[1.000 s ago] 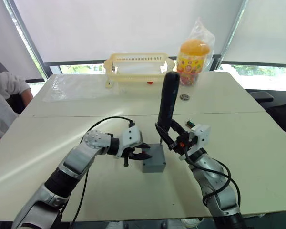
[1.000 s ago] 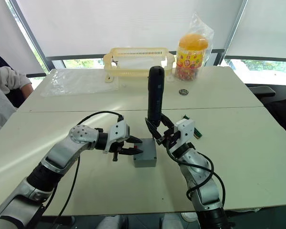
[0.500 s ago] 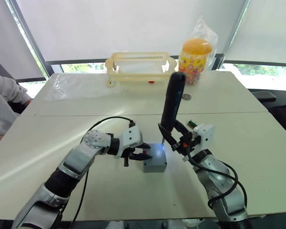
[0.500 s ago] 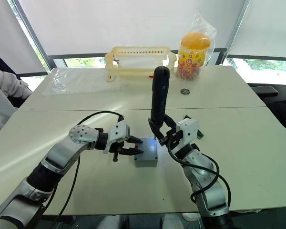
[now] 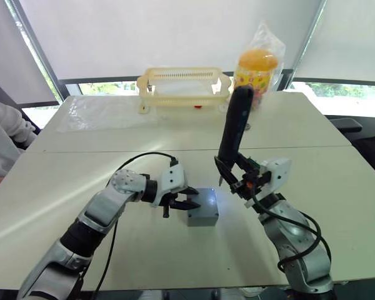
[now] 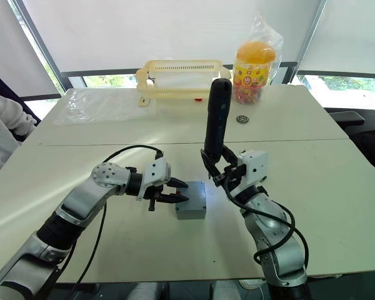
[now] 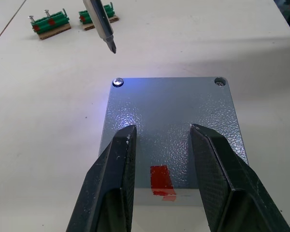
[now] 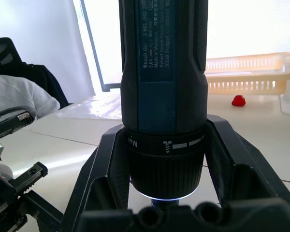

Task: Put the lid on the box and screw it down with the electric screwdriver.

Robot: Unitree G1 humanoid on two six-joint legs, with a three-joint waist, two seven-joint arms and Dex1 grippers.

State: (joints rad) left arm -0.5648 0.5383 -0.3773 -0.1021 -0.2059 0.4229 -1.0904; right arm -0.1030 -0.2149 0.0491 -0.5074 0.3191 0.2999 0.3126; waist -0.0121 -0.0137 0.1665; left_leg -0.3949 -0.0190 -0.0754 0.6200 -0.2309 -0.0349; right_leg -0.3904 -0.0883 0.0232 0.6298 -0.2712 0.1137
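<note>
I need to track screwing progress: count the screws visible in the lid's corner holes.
2. One screw sits in the lid corner nearest the electric screwdriver bit, another screw in the neighbouring corner. The left gripper fingers may hide the other corners.

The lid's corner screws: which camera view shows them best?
The left wrist view: it looks down on the lid, showing screws in two corners, beyond the left hand's fingers. The eye views show the lid small and slanted, its screws unclear.
</note>
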